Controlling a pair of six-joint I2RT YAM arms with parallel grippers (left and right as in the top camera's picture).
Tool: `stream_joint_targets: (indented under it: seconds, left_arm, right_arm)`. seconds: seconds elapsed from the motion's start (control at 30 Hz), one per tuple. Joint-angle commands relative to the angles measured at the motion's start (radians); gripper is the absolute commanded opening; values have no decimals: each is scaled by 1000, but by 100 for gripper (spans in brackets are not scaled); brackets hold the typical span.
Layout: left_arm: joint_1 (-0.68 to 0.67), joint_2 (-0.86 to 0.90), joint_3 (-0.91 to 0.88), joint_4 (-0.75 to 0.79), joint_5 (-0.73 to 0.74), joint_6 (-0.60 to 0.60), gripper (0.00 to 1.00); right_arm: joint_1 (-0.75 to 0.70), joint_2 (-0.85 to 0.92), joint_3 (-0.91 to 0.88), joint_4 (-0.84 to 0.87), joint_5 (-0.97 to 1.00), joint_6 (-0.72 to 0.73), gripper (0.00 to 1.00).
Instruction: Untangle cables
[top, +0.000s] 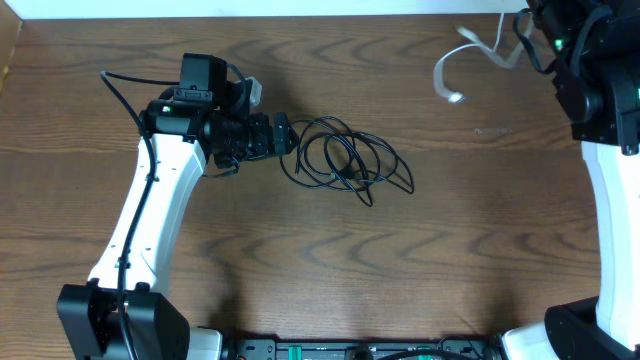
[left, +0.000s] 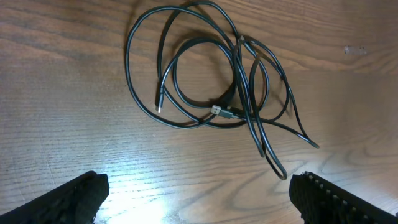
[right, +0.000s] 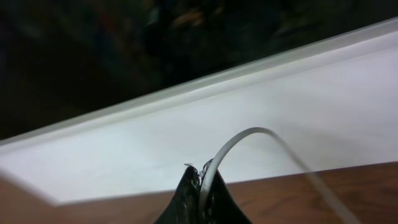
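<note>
The black cables (top: 345, 160) lie in one loose tangle of overlapping loops on the wooden table (top: 300, 270), just toward 12 o'clock from its centre. In the left wrist view a small metal-tipped plug (left: 217, 111) sits inside the loops where several strands cross. Another bare end (left: 158, 107) points toward 6 o'clock at the tangle's 9 o'clock side.

The white cable (top: 450, 70) is well apart from them, out toward 1 o'clock near the far edge. It curls in an open arc, its small plug end (top: 456, 97) resting on the wood.

The left gripper (top: 285, 135) is at the tangle's 9 o'clock, just beside the outermost loop. Its jaws are spread wide and hold nothing — the two dark fingers (left: 74, 199) show at the bottom corners of the wrist view with bare wood between them.

The right gripper (right: 200, 186) is up at the 1 o'clock corner, clenched on the white cable, which arches out from between the closed tips.
</note>
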Motion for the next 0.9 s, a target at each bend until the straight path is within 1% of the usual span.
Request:
stream_joint_targets:
  seconds: [0.0, 0.07, 0.13, 0.2, 0.3, 0.4, 0.47, 0.6, 0.67, 0.7, 0.87]
  left_arm:
    - [4, 14, 2, 6, 0, 3, 99]
    - [16, 9, 17, 9, 54, 23, 99]
    - [29, -5, 27, 30, 200, 128, 98]
    - [40, -29, 31, 75, 381, 226, 99]
    - [42, -72, 31, 168, 532, 235, 99]
    - [23, -105, 31, 229, 608, 235, 99]
    - [2, -125, 31, 267, 619, 224, 99]
    - [-32, -140, 31, 348, 618, 224, 100]
    - [-47, -140, 31, 396, 601, 218, 92]
    - [-53, -140, 31, 419, 583, 201, 91]
    - [-89, -140, 31, 557, 461, 31, 91]
  right_arm:
    - [14, 32, 6, -6, -245, 28, 1]
    - [24, 55, 6, -13, -252, 46, 1]
    - [29, 80, 6, -19, -253, 92, 1]
    - [31, 106, 6, -20, -252, 151, 1]
    - [32, 147, 6, -20, -253, 293, 2]
    - [32, 180, 6, -23, -276, 476, 2]
    - [38, 204, 6, -6, -319, 549, 2]
    - [53, 240, 6, 53, -394, 553, 2]
    - [66, 245, 6, 64, -393, 562, 2]
    - [72, 245, 6, 63, -393, 575, 2]
    - [113, 244, 6, 58, -405, 594, 3]
